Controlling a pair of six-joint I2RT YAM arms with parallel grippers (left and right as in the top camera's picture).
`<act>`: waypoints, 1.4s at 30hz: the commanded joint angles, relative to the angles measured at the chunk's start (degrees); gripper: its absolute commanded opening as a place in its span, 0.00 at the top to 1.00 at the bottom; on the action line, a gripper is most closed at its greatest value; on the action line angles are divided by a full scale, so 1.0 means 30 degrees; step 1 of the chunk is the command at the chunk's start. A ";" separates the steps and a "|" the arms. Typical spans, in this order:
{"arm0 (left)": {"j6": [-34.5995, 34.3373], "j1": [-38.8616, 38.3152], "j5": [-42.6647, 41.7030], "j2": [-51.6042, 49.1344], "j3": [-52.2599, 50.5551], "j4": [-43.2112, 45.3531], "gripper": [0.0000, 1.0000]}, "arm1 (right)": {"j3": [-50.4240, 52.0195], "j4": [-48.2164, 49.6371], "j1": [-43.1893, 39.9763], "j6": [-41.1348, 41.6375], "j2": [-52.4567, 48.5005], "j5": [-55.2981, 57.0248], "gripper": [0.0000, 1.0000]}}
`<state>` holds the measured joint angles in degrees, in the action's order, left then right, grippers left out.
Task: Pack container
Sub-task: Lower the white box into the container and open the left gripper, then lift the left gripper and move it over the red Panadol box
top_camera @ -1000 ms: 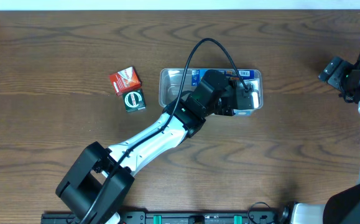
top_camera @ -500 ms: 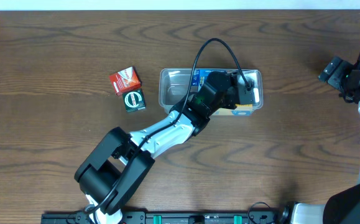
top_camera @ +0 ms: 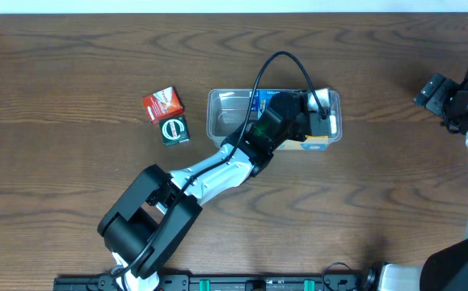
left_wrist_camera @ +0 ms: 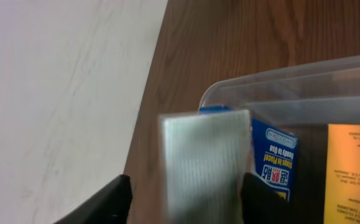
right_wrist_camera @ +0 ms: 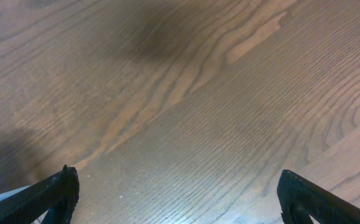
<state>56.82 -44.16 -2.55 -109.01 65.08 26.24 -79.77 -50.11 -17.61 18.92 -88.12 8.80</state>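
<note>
The clear plastic container (top_camera: 221, 109) lies at the table's middle, and its rim shows in the left wrist view (left_wrist_camera: 279, 78). It holds a blue box (left_wrist_camera: 274, 158) and a yellow-orange box (left_wrist_camera: 354, 165). My left gripper (top_camera: 316, 107) reaches over the container's right part. In its wrist view a pale box (left_wrist_camera: 206, 158) stands between the left gripper's (left_wrist_camera: 186, 190) fingers. The box touches the right finger, and a gap shows at the left finger. My right gripper (top_camera: 452, 101) is open and empty over bare table at the far right, as its own view (right_wrist_camera: 178, 186) shows.
A red box (top_camera: 162, 103) and a dark green box (top_camera: 174, 129) lie on the table left of the container. The left arm's black cable (top_camera: 278, 65) loops above the container. The table's far edge (left_wrist_camera: 148, 118) meets a white surface.
My left arm swung further over the container's right part between one second and half a second ago. Since then it has hardly moved. The right arm has not moved.
</note>
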 commanded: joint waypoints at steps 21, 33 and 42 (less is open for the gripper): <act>-0.4823 0.0015 0.1967 0.0452 0.0481 0.0430 0.27 | -0.0138 -0.0022 -0.0109 0.0255 0.0007 0.0138 0.01; -1.3005 0.1224 0.5523 0.6601 0.0481 -0.7111 0.02 | -0.0138 -0.0022 -0.0109 0.0255 0.0007 0.0138 0.01; -1.8535 0.7715 0.5508 0.7883 0.0481 -1.0280 0.02 | -0.0138 -0.0022 -0.0109 0.0255 0.0007 0.0131 0.01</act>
<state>10.02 -25.87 12.88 -83.94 65.98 -3.44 -79.77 -50.11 -17.61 18.92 -88.12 8.80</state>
